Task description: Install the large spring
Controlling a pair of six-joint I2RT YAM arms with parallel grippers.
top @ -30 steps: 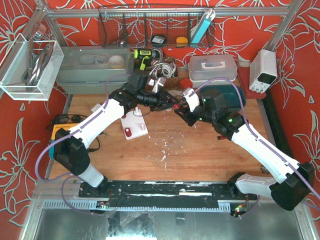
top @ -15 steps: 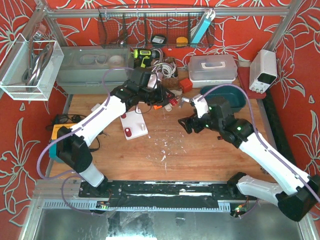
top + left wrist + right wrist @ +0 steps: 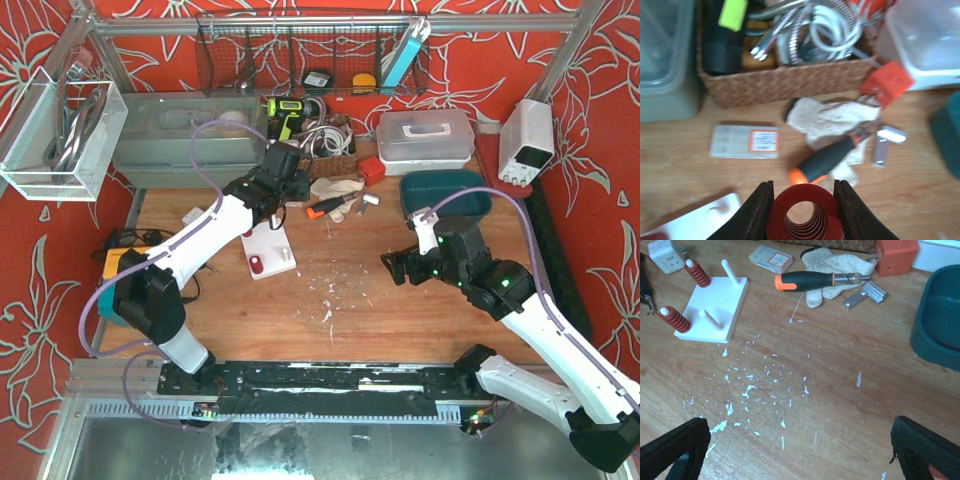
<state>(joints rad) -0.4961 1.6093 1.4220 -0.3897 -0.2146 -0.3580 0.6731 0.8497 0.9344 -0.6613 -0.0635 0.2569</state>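
Left claw [image 3: 802, 192], clamping coiled red spring [image 3: 782, 207]

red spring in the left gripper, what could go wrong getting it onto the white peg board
1. The large red coil spring is pinched at its round sides by the left gripper; it may tilt or pop out.
2. The bare white pegs on the white peg board are thin, so an off-centre descent could snag a coil or shove the board.
3. Two seated red springs stand close by; the gripper might knock them.
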